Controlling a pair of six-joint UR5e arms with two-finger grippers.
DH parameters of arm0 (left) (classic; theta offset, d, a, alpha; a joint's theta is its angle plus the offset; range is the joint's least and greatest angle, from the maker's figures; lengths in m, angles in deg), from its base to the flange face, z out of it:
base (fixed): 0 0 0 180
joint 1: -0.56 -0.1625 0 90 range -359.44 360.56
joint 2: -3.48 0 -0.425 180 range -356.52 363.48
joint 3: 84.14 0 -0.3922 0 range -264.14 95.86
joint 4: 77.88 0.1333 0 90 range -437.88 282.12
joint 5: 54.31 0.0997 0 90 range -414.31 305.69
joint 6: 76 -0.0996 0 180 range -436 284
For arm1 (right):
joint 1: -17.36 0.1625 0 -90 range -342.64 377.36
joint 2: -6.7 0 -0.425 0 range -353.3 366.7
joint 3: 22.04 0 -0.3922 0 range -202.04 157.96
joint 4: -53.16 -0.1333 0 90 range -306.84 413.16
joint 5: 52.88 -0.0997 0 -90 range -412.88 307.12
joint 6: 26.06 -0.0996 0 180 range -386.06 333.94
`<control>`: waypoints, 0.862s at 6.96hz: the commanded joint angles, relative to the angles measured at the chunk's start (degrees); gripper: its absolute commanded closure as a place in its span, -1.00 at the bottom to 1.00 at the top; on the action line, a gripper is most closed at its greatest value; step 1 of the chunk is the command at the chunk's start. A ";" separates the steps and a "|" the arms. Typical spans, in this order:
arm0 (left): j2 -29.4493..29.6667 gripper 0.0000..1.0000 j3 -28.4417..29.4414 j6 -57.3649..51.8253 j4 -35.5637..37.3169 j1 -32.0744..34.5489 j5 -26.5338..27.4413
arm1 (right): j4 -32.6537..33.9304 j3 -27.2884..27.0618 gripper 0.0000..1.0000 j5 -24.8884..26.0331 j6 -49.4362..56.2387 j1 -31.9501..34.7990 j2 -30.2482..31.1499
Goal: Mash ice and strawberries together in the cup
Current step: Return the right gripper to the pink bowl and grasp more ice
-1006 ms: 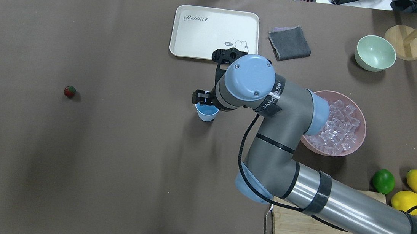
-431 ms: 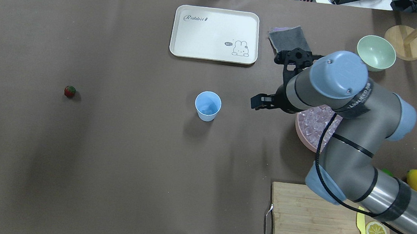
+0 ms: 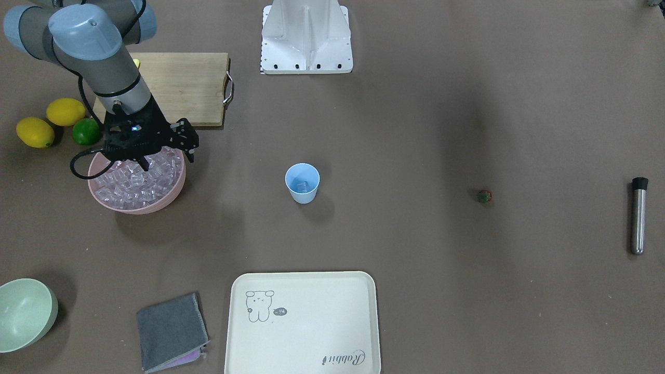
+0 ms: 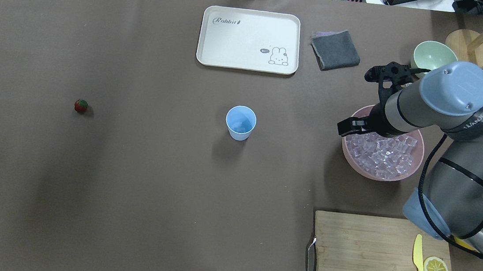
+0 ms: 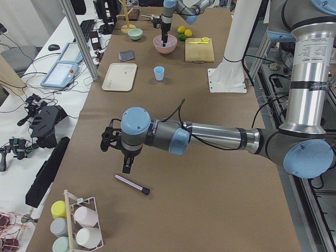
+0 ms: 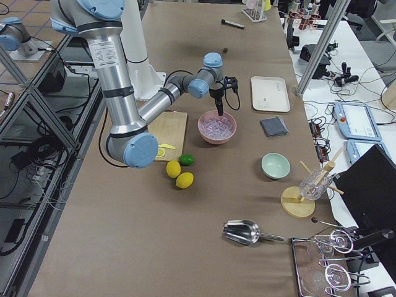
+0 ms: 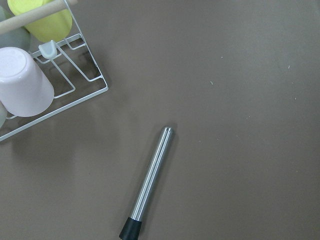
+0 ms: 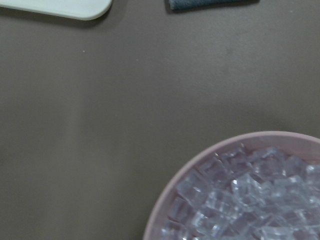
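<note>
The light blue cup stands upright mid-table, also in the front view; something pale glints inside it. The strawberry lies alone far to its left. The ice fills a pink bowl on the right. My right gripper hangs over the bowl's cup-side rim, just above the cubes, and looks open and empty. My left gripper shows only in the left side view, above a steel muddler; I cannot tell whether it is open or shut.
A cream tray, a grey cloth and a pale green bowl lie along the far side. A cutting board with lemon slices and a yellow knife sits front right. A cup rack stands near the muddler.
My right gripper has swung from directly over the cup to the right and now hangs over the pink bowl of ice. The cup and strawberry have not moved.
</note>
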 commanded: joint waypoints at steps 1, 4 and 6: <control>-0.06 -0.97 -0.45 0.01 0.08 0.00 -0.07 | -0.17 -1.22 -0.95 -0.40 3.73 0.87 5.02; 0.12 -0.97 -0.37 0.09 0.08 -0.09 0.02 | -0.09 0.54 -0.57 -0.48 4.89 0.26 4.24; 0.38 -0.97 -0.45 0.09 0.08 -0.09 0.11 | -0.09 1.76 -0.37 -2.06 4.89 -0.10 4.24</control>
